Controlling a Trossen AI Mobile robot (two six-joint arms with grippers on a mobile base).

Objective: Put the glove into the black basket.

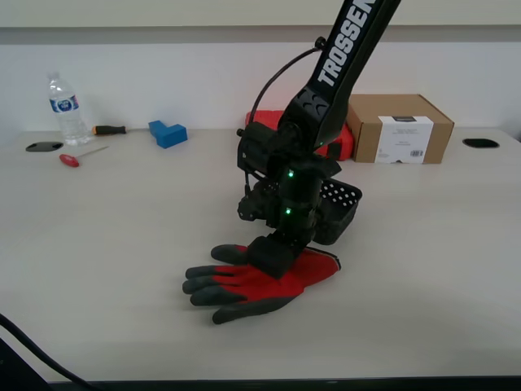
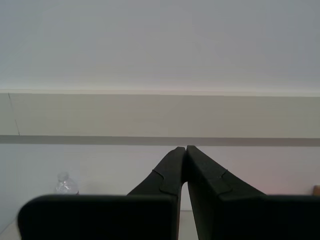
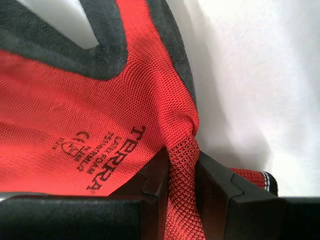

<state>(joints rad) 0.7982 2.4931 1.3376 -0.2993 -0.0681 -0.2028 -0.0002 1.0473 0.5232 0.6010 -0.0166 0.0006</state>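
The red glove (image 1: 252, 281) with dark grey fingertips lies flat on the table, fingers toward the exterior view's left. My first gripper (image 1: 277, 257) reaches down onto its cuff end. In the first wrist view the jaws (image 3: 181, 150) are shut on a pinched fold of the glove's red knit (image 3: 100, 115). The black basket (image 1: 340, 199) stands just behind the glove, partly hidden by the arm. My second gripper (image 2: 186, 149) is shut and empty, raised and facing the wall; it does not show in the exterior view.
A water bottle (image 1: 65, 110), two screwdrivers (image 1: 110, 129) (image 1: 73, 159) and a blue block (image 1: 168, 133) lie at the back left. A brown cardboard box (image 1: 399, 128) and a red case (image 1: 342, 140) stand at the back right.
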